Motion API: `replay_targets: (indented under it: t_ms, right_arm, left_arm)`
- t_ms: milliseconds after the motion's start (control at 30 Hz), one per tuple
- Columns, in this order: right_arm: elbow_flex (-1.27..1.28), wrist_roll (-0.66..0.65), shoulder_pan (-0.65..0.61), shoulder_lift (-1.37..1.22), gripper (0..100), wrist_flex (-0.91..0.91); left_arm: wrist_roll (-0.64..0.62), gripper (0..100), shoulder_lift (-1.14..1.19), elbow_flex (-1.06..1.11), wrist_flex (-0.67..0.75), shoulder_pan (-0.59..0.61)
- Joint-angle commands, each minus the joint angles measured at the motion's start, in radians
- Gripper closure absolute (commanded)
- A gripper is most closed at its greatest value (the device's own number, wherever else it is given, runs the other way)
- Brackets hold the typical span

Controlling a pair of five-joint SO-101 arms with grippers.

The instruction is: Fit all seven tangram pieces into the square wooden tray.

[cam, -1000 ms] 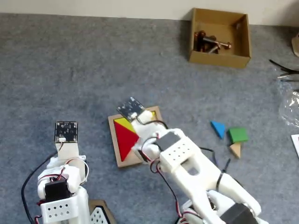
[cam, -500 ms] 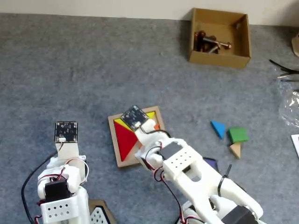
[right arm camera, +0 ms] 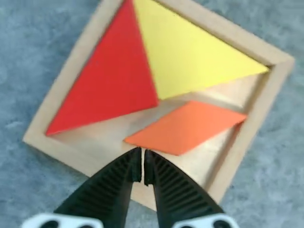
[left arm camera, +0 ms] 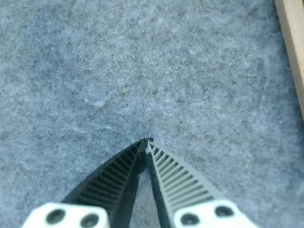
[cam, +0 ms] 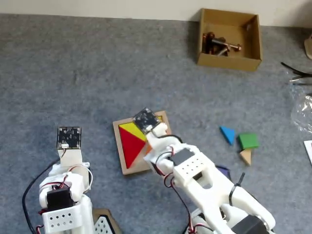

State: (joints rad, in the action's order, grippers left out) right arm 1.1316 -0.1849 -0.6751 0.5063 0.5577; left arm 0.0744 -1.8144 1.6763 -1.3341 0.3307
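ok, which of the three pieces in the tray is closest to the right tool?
The orange parallelogram, lying just past the right tool. The red triangle and yellow triangle sit farther off, across the tray.

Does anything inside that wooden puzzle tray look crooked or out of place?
Yes. The orange parallelogram piece lies askew in the square wooden tray. Wedge-shaped strips of bare wood show between it and the red triangle and the yellow triangle, so it isn't seated flush against them.
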Motion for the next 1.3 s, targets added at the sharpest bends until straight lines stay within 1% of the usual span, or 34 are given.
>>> replay_targets:
  t_ms: [0, 267, 400, 533, 633, 767, 1167, 1267]
  right_arm:
    - [-0.010, 0.002, 0.027, 0.035, 99.3, -0.024]
    - [-0.013, 0.002, 0.028, 0.035, 99.3, -0.025]
    - [-0.015, 0.054, 0.030, 0.025, 99.3, -0.025]
    - [-0.025, 0.057, 0.030, -0.087, 99.3, -0.025]
    - [-0.096, 0.057, 0.031, -0.186, 99.3, -0.031]
    - [-0.148, 0.057, 0.068, -0.255, 99.3, -0.031]
    - [-0.205, 0.057, 0.165, -0.269, 99.3, -0.031]
    - [-0.214, 0.057, 0.173, -0.269, 99.3, -0.031]
  left_arm:
    - [-0.009, 99, -0.007, 0.019, -0.005, 0.013]
    - [-0.009, 99, -0.007, 0.019, -0.005, 0.013]
    - [-0.009, 99, -0.007, 0.019, -0.005, 0.013]
    - [-0.009, 99, -0.007, 0.019, -0.005, 0.013]
    - [-0.009, 99, -0.007, 0.019, -0.005, 0.013]
    - [-0.009, 99, -0.007, 0.019, -0.005, 0.013]
    - [-0.009, 99, -0.007, 0.019, -0.005, 0.013]
    - [-0.009, 99, -0.007, 0.019, -0.005, 0.013]
